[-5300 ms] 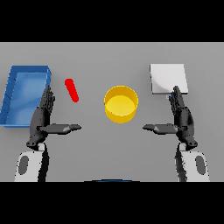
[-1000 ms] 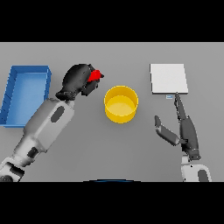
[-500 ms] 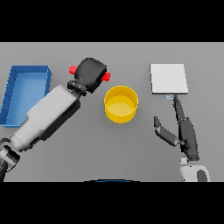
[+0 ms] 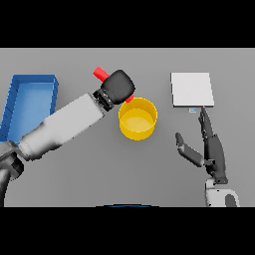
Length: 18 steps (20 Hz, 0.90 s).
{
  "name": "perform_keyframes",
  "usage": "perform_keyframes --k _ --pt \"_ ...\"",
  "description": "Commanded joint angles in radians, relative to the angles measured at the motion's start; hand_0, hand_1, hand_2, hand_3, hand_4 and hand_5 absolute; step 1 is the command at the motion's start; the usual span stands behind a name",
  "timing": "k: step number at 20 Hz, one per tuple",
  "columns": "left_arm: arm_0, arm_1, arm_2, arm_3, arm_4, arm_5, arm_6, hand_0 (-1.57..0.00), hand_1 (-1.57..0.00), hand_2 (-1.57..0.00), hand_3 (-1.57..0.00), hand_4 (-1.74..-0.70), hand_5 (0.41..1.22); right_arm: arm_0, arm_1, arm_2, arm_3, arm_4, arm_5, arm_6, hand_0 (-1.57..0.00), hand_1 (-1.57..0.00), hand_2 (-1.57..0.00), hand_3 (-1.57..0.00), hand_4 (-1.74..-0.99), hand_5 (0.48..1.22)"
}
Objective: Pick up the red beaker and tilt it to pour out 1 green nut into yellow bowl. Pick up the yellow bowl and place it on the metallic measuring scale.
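Note:
My left hand (image 4: 118,85) is shut on the red beaker (image 4: 101,74) and holds it tilted just left of and above the yellow bowl (image 4: 137,119). One red end sticks out above the hand; a red tip (image 4: 129,99) shows below it at the bowl's rim. The hand hides most of the beaker. No green nut is visible. The bowl sits on the table at centre. The metallic measuring scale (image 4: 192,89) lies flat at the right rear. My right hand (image 4: 209,145) is open, resting low at the right, in front of the scale.
A blue tray (image 4: 30,102) stands at the left edge of the grey table (image 4: 149,169), beside my left forearm.
My left hand has carried the beaker right, from near the tray to the bowl's left rim, and tilted it. The right hand has stayed put.

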Motion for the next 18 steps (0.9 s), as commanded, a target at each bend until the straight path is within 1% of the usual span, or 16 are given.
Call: perform_keyframes --k 1,3,4,6,7,8,9,10,11,12,13,14,15,17,18 --pt "-0.013 -0.005 -0.025 0.013 -0.019 -0.007 -0.001 -1.57 -1.57 -1.57 -1.52 -1.73 1.22 -0.006 -0.001 -0.003 0.006 0.002 -0.003 0.019 0.0 0.0 0.0 0.0 -1.291 0.634" --pt "-0.036 -0.011 -0.071 0.025 -0.046 -0.034 -0.006 -1.57 -1.57 -1.57 -1.54 -1.74 1.22 -0.012 0.006 0.005 0.009 0.015 -0.01 0.02 0.0 0.0 0.0 0.0 -1.291 0.631" --pt "-0.048 -0.007 -0.092 0.031 -0.06 -0.037 -0.014 -1.57 -1.57 -1.57 -1.55 -1.74 1.22 -0.022 0.005 0.003 0.016 0.02 -0.015 0.032 0.0 0.0 0.0 0.0 -1.288 0.627" --pt "-0.083 -0.016 -0.127 0.045 -0.085 -0.038 -0.028 -1.57 -1.57 -1.57 -1.55 -1.74 1.221 -0.009 0.004 -0.001 0.019 0.024 -0.021 0.03 0.0 0.0 0.0 0.0 -1.278 0.609" --pt "-0.102 -0.025 -0.137 0.065 -0.093 -0.032 -0.034 -1.57 -1.57 -1.57 -1.56 -1.74 1.221 -0.003 0.007 0.001 0.036 0.032 -0.025 0.018 0.0 0.0 0.0 0.0 -1.276 0.6" --pt "-0.122 -0.034 -0.148 0.085 -0.099 -0.032 -0.045 -1.57 -1.57 -1.57 -1.56 -1.74 1.221 -0.008 0.005 0.005 0.036 0.039 -0.025 0.022 0.0 0.0 0.0 0.0 -1.276 0.593" --pt "-0.138 -0.034 -0.164 0.104 -0.107 -0.034 -0.062 -1.57 -1.57 -1.57 -1.56 -1.74 1.221 -0.016 0.007 0.01 0.033 0.052 -0.033 0.02 0.0 0.0 0.0 0.0 -1.27 0.588" --pt "-0.155 -0.037 -0.184 0.105 -0.117 -0.055 -0.066 -1.57 -1.57 -1.57 -1.56 -1.74 1.221 -0.009 0.006 0.009 0.036 0.046 -0.028 0.018 0.0 0.0 0.0 0.0 -1.26 0.586" --pt "-0.168 -0.038 -0.206 0.115 -0.129 -0.066 -0.076 -1.57 -1.57 -1.57 -1.57 -1.74 1.221 -0.009 0.006 0.017 0.032 0.07 -0.04 0.027 0.0 0.0 0.0 0.0 -1.25 0.583" --pt "-0.187 -0.042 -0.221 0.129 -0.138 -0.072 -0.087 -1.57 -1.57 -1.57 -1.57 -1.74 1.221 -0.016 0.007 0.015 0.026 0.074 -0.046 0.031 0.0 0.0 0.0 0.0 -1.236 0.582" --pt "-0.194 -0.044 -0.236 0.13 -0.144 -0.067 -0.097 -1.57 -1.57 -1.57 -1.57 -1.73 1.221 -0.016 0.014 0.019 0.028 0.071 -0.046 0.026 0.0 0.0 0.0 0.0 -1.225 0.583" --pt "-0.203 -0.055 -0.259 0.141 -0.154 -0.071 -0.113 -1.57 -1.57 -1.57 -1.57 -1.74 1.221 -0.022 0.014 0.012 0.039 0.068 -0.048 0.037 0.0 0.0 0.0 0.0 -1.216 0.585" --pt "-0.212 -0.052 -0.277 0.141 -0.164 -0.074 -0.118 -1.57 -1.57 -1.57 -1.57 -1.73 1.221 -0.016 0.008 0.01 0.025 0.062 -0.045 0.02 0.0 0.0 0.0 0.0 -1.214 0.589" --pt "-0.223 -0.053 -0.313 0.148 -0.183 -0.059 -0.135 -1.57 -1.57 -1.57 -1.57 -1.73 1.221 -0.007 0.005 0.014 0.025 0.069 -0.044 0.007 0.0 0.0 0.0 0.0 -1.206 0.591" --pt "-0.229 -0.046 -0.326 0.139 -0.186 -0.054 -0.151 -1.57 -1.57 -1.57 -1.57 -1.73 1.221 -0.022 0.003 0.01 0.031 0.068 -0.045 0.017 0.0 0.0 0.0 0.0 -1.21 0.592"
